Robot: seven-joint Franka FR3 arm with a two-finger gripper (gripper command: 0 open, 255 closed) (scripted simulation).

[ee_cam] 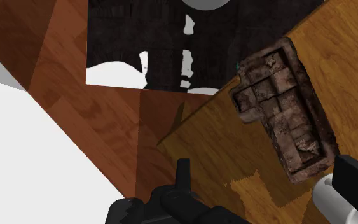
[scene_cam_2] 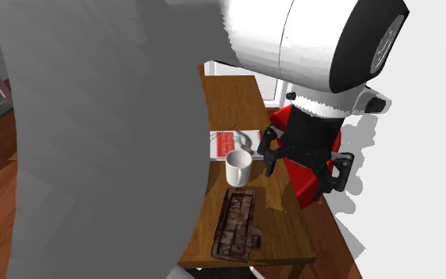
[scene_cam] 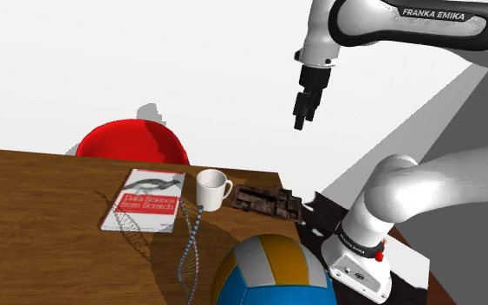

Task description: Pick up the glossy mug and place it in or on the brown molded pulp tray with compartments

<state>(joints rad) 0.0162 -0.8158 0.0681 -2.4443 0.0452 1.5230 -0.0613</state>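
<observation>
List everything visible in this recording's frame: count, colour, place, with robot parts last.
mug: one, white, on the table between book and tray
compartment tray: one, dark brown, beside the mug
book: one, red and white, lying flat
helix-shaped strand: one, blue-grey, standing near the mug
volleyball: one, blue, yellow, white, nearest the shoulder camera
rounded object: one, red, behind the table
table: one, brown wood
arm: one, white
gripper: one, black, open, raised above the table
</observation>
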